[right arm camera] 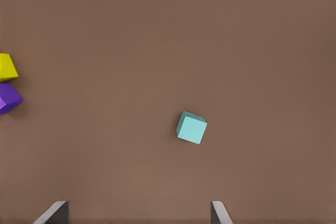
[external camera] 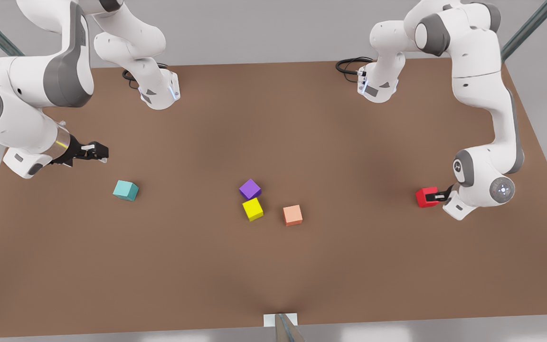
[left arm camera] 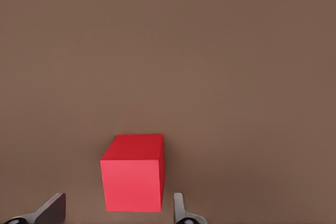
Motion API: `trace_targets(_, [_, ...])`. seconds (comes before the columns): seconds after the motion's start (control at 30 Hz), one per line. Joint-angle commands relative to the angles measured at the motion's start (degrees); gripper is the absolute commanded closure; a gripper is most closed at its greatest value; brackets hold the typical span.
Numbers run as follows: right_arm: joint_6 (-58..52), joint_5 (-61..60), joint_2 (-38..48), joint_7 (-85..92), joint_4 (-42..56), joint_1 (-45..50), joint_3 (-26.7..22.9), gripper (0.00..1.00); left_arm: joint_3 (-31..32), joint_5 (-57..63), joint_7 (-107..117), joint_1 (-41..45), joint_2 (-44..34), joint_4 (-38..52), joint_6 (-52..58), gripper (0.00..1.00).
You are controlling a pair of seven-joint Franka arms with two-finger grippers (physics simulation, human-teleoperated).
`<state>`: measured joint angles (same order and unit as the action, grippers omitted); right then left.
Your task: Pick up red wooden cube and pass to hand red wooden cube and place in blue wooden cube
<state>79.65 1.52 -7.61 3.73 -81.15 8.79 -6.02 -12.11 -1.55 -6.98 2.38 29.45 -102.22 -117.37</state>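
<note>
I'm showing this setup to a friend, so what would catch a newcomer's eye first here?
Probably the red wooden cube at the front view's right, with the left gripper open around it on the table. Next, the purple cube, yellow cube and salmon-orange cube mid-table, and the blue wooden cube near the open right gripper.

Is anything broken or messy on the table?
Nothing stands out. Five cubes sit whole on the table, turned at different angles. The left gripper is around the red wooden cube; the right gripper waits open above the blue wooden cube.
</note>
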Motion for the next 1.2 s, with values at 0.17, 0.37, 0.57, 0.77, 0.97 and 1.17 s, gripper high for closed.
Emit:
trace_targets(0.17, [0.0,0.0,0.0,0.5,-0.1,0.0,0.0,0.00,0.0,0.0,-5.1,-0.5,1.9,-1.7,-7.0,0.00])
trace_targets(0.37, [0.0,-0.1,0.0,0.5,-0.4,0.0,0.0,0.00,0.0,-3.3,-5.0,-0.5,3.0,-4.0,-7.1,0.00])
trace_targets(0.57, [0.1,-0.1,0.0,0.5,-0.9,0.0,0.0,0.00,0.0,-3.3,-5.0,-0.9,5.1,-4.0,-8.7,0.00])
trace_targets(0.77, [0.1,-0.1,0.0,0.6,-0.9,0.0,0.0,0.00,0.1,-3.3,-5.0,-1.0,6.7,-4.0,-9.5,0.00])
trace_targets(0.97, [0.2,-0.1,0.0,0.6,-1.0,-0.1,0.0,0.00,0.1,-3.3,-5.0,-1.0,6.7,-4.0,-9.5,0.43])
trace_targets(1.17, [-0.3,-16.4,-9.7,30.0,0.1,-0.3,0.0,0.00,7.9,-16.1,0.7,-1.4,6.3,8.8,14.0,0.43])
